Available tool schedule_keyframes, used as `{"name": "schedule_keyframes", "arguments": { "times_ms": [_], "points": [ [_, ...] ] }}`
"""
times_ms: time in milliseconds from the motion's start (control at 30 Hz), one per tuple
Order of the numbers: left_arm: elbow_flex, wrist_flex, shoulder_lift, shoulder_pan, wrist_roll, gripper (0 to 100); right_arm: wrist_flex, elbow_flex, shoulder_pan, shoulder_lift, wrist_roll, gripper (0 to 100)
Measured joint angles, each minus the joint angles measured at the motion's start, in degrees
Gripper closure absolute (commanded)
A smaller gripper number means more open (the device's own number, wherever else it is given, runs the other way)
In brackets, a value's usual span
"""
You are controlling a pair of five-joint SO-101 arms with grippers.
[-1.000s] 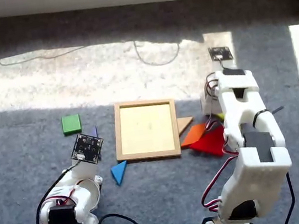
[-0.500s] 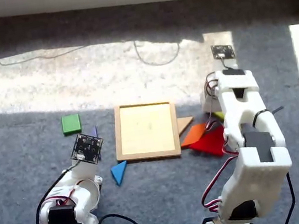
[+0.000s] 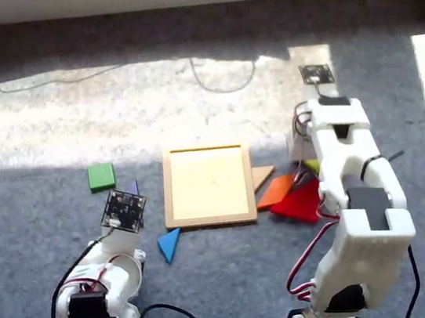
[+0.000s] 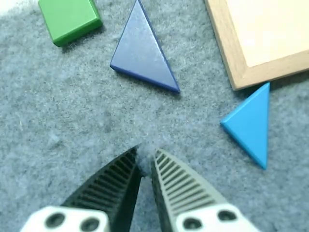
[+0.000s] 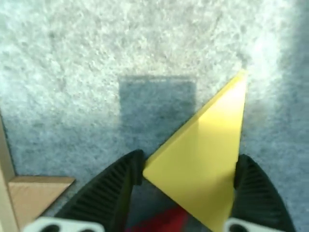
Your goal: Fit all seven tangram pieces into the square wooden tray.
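The square wooden tray (image 3: 168,189) lies in the middle of the carpet with nothing in it. My right gripper (image 5: 189,162) is shut on a yellow triangle (image 5: 207,145), which spans the gap between both fingers, just right of the tray near the yellow triangle (image 3: 311,166) seen from above. Below it lie a red piece (image 5: 164,222) and a tan piece (image 5: 34,191). My left gripper (image 4: 145,162) is shut on nothing, over bare carpet near a navy triangle (image 4: 144,50), a green square (image 4: 70,18) and a light blue triangle (image 4: 251,124).
Tan (image 3: 262,176), orange (image 3: 275,190) and red (image 3: 298,201) pieces cluster at the tray's right edge, partly under the right arm. The green square (image 3: 101,176) and light blue triangle (image 3: 169,244) lie left of the tray. A cable (image 3: 217,79) crosses the sunlit far carpet.
The right arm's wrist has shifted slightly farther from the base. The left arm has not moved.
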State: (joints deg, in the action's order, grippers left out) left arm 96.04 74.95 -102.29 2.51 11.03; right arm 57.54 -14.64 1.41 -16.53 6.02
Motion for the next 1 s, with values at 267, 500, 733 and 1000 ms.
{"name": "schedule_keyframes", "arguments": {
  "times_ms": [267, 500, 733, 1000],
  "points": [
    [0.0, 0.0, 0.0, 0.0, 0.0, 99, 2.1, 0.7, -0.6, 5.5, 0.1, 75.9],
    [0.0, 0.0, 0.0, 0.0, 0.0, 99, 4.9, 0.7, -4.1, 13.7, 0.1, 76.0],
    [0.0, 0.0, 0.0, 0.0, 0.0, 99, 5.5, 0.7, -5.2, 15.6, 0.1, 70.4],
    [0.0, 0.0, 0.0, 0.0, 0.0, 99, 5.4, 1.5, -2.2, 3.4, 0.1, 63.0]
  ]
}}
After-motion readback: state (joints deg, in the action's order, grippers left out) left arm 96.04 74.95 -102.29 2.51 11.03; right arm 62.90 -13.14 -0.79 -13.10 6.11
